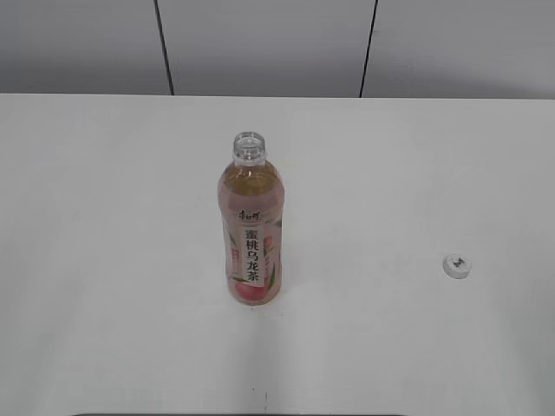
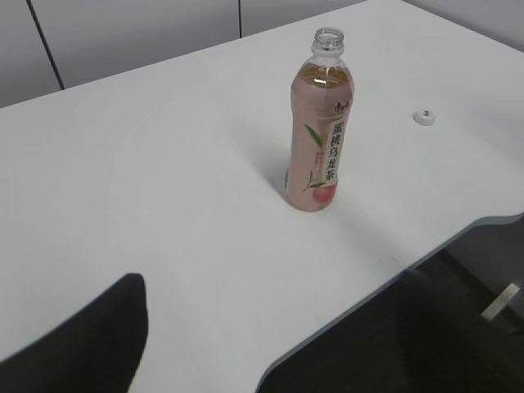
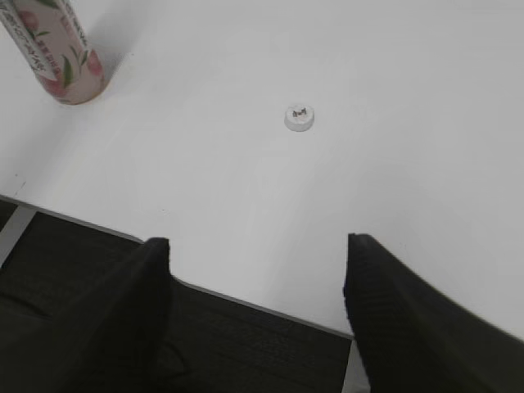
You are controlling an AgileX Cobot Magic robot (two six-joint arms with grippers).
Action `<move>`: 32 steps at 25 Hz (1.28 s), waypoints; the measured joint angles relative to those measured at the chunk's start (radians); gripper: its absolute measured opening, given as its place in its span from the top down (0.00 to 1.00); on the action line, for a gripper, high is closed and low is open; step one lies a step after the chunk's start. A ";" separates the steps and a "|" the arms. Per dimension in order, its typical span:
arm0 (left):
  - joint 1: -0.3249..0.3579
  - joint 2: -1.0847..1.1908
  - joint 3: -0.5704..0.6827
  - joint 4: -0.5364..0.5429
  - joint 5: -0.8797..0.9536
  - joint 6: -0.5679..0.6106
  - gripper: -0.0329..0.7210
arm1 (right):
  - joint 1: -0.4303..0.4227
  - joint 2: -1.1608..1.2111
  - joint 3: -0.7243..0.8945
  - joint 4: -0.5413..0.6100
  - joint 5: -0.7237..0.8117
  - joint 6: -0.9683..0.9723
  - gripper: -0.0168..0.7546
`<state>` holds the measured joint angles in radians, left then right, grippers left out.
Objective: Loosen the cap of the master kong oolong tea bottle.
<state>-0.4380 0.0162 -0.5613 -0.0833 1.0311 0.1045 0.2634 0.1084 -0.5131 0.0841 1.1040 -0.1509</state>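
The master kong oolong tea bottle (image 1: 251,234) stands upright mid-table with its neck open and no cap on it. It also shows in the left wrist view (image 2: 321,139) and, partly, at the top left of the right wrist view (image 3: 57,53). The white cap (image 1: 456,266) lies on the table to the bottle's right, dark mark up; it also shows in the left wrist view (image 2: 423,117) and the right wrist view (image 3: 300,118). My left gripper (image 2: 270,278) is open and empty near the table's front edge. My right gripper (image 3: 258,240) is open and empty over the front edge, short of the cap. Neither gripper shows in the exterior view.
The white table (image 1: 104,217) ends at a grey panelled wall (image 1: 260,43) at the back. Its front edge (image 3: 246,301) runs under my right gripper, with dark floor below. A curved cut-out of the front edge (image 2: 344,315) shows in the left wrist view.
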 joint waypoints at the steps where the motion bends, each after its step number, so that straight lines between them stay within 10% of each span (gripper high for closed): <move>1: 0.006 0.000 0.000 0.000 0.000 0.000 0.23 | -0.028 0.000 0.000 0.000 0.000 0.000 0.33; 12: 0.448 -0.022 0.000 0.003 -0.001 0.000 0.26 | -0.221 -0.113 0.000 0.000 0.003 0.000 0.33; 32: 0.449 -0.023 0.000 0.003 -0.004 0.000 0.30 | -0.222 -0.114 0.000 -0.003 0.001 0.000 0.33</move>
<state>0.0115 -0.0063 -0.5613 -0.0799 1.0270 0.1045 0.0419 -0.0056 -0.5126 0.0808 1.1048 -0.1506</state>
